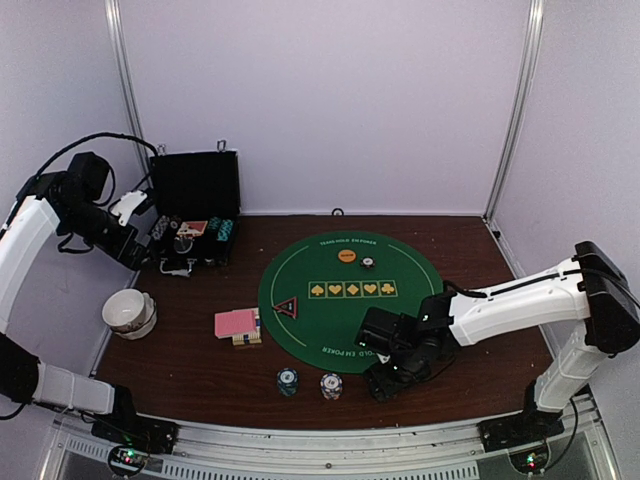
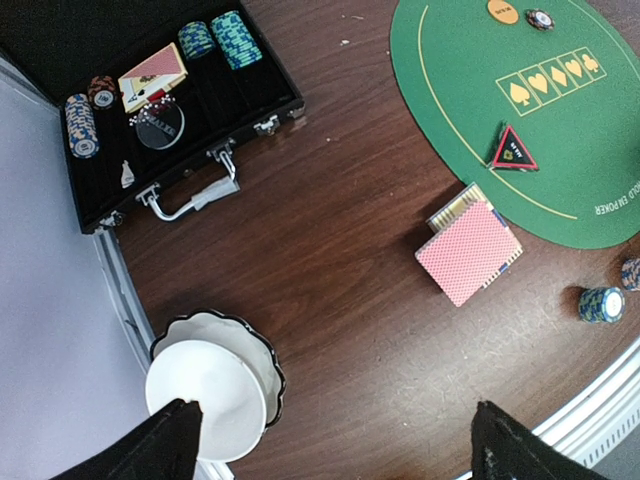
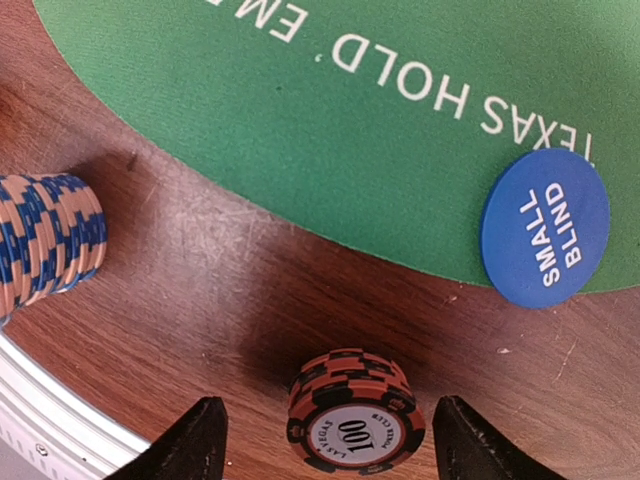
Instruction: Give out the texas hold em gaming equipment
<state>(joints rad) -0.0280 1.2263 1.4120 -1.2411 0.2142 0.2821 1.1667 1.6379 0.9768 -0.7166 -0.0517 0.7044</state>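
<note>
- Left claw (image 2: 340,445): spread wide, nothing between its fingers. It hangs high over the far-left side, above the white bowl (image 1: 128,310) and near the open black case (image 1: 195,185).
- Cards (image 1: 236,323): pink-backed deck lying flat on the tabletop (image 1: 180,380), just off the left edge of the green mat (image 1: 300,270). The triangle marker (image 1: 286,307) rests on the mat just beside it.
- Teal chip stack (image 1: 288,381) and blue-and-white chip stack (image 1: 331,385): upright on bare wood at the near edge, side by side but not touching.
- Orange disc (image 1: 347,256): flat on the far part of the mat.
- Right claw (image 3: 330,432): low at the mat's near-right edge, fingers parted and straddling the red-and-black chip stack (image 3: 350,415). A gap shows on the left side and the right finger is close; no grip made yet.
- Red-and-black chip stack: stands on the wood just off the mat, near the blue disc (image 3: 545,228), which lies on the mat's rim.
- Handling, judged: the stack is light, rigid, smooth-edged and loose, so it can shear or shed chips. Hold it across its width, fingers low enough to catch the bottom chip, pressing evenly.
</note>
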